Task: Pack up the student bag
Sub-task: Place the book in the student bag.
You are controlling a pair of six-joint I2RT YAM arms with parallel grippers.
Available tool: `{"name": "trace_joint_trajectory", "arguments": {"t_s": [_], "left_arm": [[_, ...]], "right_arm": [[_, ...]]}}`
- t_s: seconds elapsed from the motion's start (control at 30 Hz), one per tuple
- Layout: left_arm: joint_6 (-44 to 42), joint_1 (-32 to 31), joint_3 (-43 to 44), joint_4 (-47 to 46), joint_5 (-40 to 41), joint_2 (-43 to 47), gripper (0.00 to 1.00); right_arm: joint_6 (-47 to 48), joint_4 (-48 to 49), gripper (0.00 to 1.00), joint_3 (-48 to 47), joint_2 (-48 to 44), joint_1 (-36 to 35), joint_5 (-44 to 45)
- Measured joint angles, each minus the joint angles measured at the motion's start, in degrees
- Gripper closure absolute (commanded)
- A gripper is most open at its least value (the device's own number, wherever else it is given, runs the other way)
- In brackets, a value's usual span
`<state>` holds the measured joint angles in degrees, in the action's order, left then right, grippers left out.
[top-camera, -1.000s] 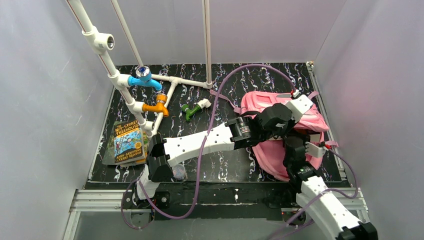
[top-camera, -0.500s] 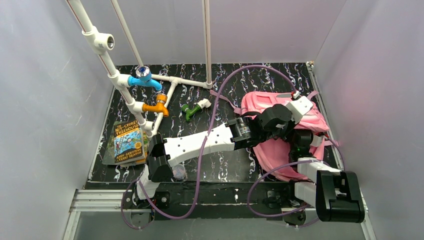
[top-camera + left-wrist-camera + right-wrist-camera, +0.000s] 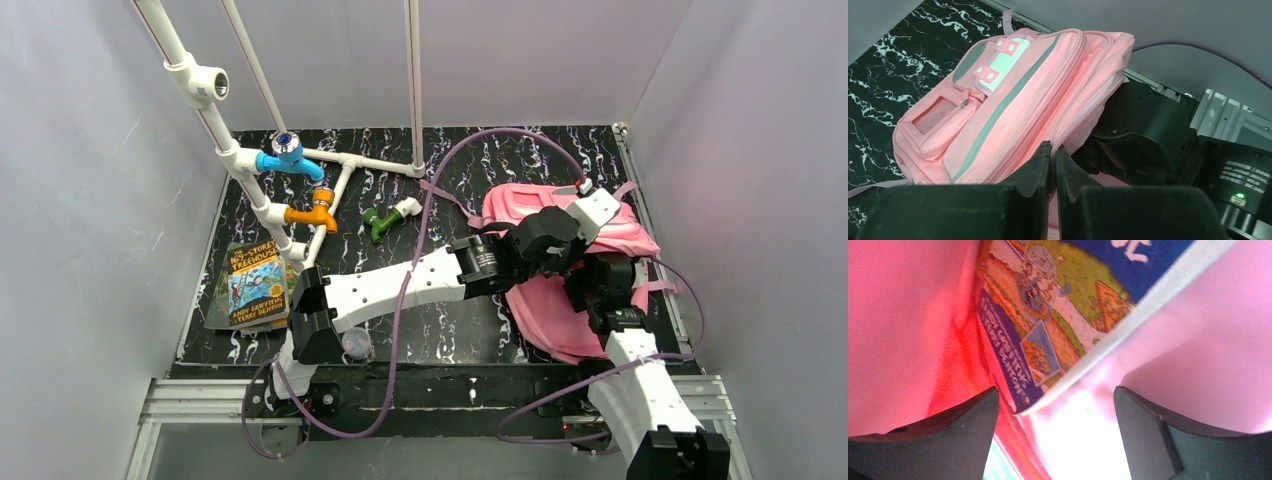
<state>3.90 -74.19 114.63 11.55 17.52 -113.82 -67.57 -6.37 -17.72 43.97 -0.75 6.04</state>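
Hold the left gripper (image 3: pixel 1053 150) pinched shut on the student bag (image 3: pixel 998 100) rim. Draw the right gripper (image 3: pixel 1055 410) (jaws wide, holding nothing) straight out, clear of the children's book (image 3: pixel 1048 330).

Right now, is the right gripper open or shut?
Open: the right gripper shows its fingers wide apart in its wrist view, with nothing clamped between them.

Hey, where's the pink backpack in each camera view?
Top external: student bag right of centre on the black marbled table.
Left wrist: student bag fills left and centre.
Right wrist: its pink fabric surrounds a book.
Shared landmark: that table, top and left wrist only.
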Motion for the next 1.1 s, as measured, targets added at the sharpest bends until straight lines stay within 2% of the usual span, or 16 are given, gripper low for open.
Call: {"name": "trace_joint_trajectory", "arguments": {"t_s": [0.13,0.23,0.37,0.57,0.63,0.77,0.93,1.03,1.1], "left_arm": [[0.66,0.39,-1.03,0.02,-0.35,0.83,1.0],[1.22,0.5,-1.62,0.02,-0.63,1.05,1.0],[1.86,0.52,-1.77,0.0,-0.98,1.11,1.0],[2.78,0.94,-1.86,0.02,-1.07,1.16,1.0],[2.84,1.14,-1.88,0.02,-1.07,1.16,1.0],[2.84,1.36,-2.49,-0.52,-1.01,1.46,1.0],[3.96,2.95,-2.89,-0.79,-1.64,1.86,1.0],[4.7,3.63,-3.1,-0.39,-2.49,1.86,1.0],[5.14,3.87,-3.19,0.22,-3.19,1.86,1.0]], "right_arm": [[5.18,-7.21,0.37,-0.63,-5.01,0.0,0.9],[6.82,-7.39,0.57,-0.61,-5.31,0.0,1.57],[8.02,-0.81,0.64,-0.59,-0.17,0.0,2.38],[12.57,16.09,0.6,-0.13,9.11,0.0,3.63],[14.75,17.16,0.53,-0.68,9.86,0.0,3.61],[18.18,3.32,0.34,-6.84,6.84,0.04,2.54],[23.23,-24.74,0.2,-14.34,-4.7,0.04,-0.48],[25.03,-41.09,0.15,-17.57,-14.27,0.0,-2.75],[25.42,-48.46,0.15,-21.88,-18.53,0.0,-3.1]]}}
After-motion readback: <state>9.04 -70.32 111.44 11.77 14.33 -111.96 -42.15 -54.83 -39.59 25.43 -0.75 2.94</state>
